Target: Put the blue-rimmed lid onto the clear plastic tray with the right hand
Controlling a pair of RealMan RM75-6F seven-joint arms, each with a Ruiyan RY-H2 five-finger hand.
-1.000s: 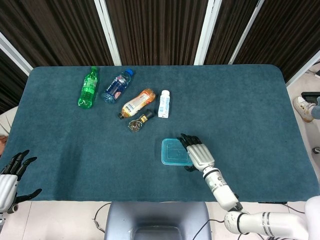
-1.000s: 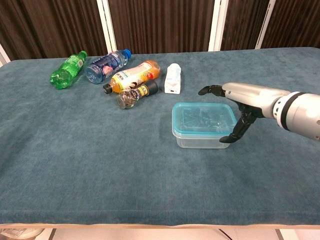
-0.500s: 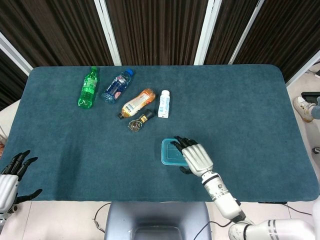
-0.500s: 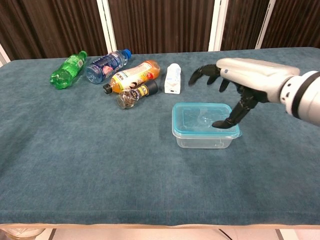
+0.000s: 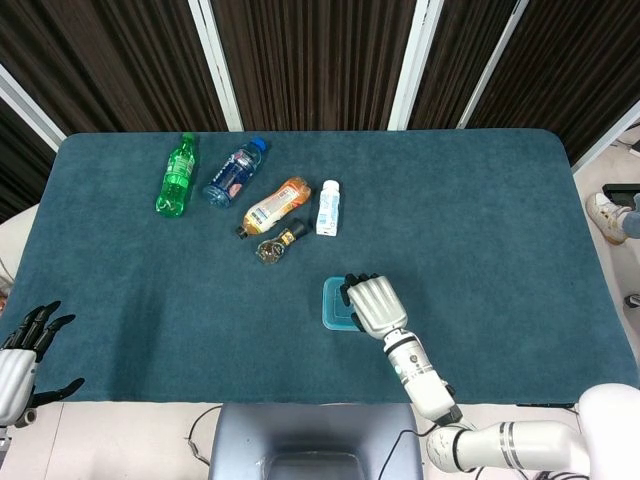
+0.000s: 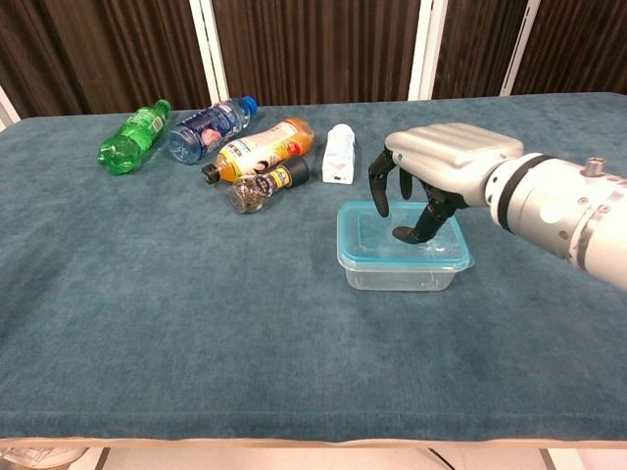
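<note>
The blue-rimmed lid (image 6: pixel 367 242) lies flat on top of the clear plastic tray (image 6: pixel 397 279), near the table's front at centre right. My right hand (image 6: pixel 446 162) hovers palm-down over the lid's right half, its dark fingers (image 6: pixel 411 231) spread and curved down onto the lid's top; it grips nothing. In the head view the right hand (image 5: pixel 368 303) hides most of the lid (image 5: pixel 331 305). My left hand (image 5: pixel 22 355) hangs off the table's front left corner, fingers apart and empty.
Towards the back left lie a green bottle (image 5: pixel 177 174), a blue bottle (image 5: pixel 234 172), an orange bottle (image 5: pixel 277 205), a small white bottle (image 5: pixel 329 207) and a dark spice jar (image 5: pixel 279 243). Teal cloth covers the table (image 5: pixel 480 220).
My right hand has moved left from the tray's right side to above the lid, and its fingers have curled down onto it. The lid, the tray and the left hand have stayed put.
</note>
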